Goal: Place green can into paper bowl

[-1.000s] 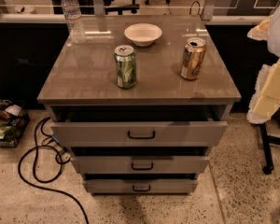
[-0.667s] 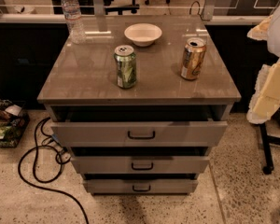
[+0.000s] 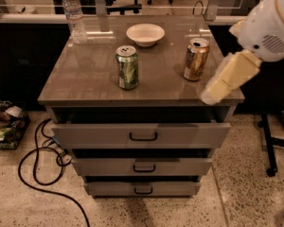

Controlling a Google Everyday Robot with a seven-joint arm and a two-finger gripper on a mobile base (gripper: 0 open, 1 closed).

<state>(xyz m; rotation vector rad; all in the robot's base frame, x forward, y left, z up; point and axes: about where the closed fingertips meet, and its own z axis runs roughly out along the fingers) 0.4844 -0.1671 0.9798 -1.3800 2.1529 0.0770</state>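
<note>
The green can (image 3: 127, 67) stands upright on the grey cabinet top (image 3: 85, 79), near its middle front. The white paper bowl (image 3: 145, 34) sits empty at the back centre, behind the can and apart from it. My white and cream arm (image 3: 232, 72) reaches in from the upper right, and its lower end hangs by the top's right front corner. My gripper itself is in view; its open fingers show.
A gold can (image 3: 196, 59) stands upright on the right of the top, close to my arm. A clear water bottle (image 3: 74, 16) stands at the back left. The three drawers (image 3: 142, 135) below are pulled partly out. A black cable (image 3: 38, 169) lies on the floor at the left.
My arm has swung in from the right edge toward the cabinet's right front corner. The cans, bowl and bottle have not moved.
</note>
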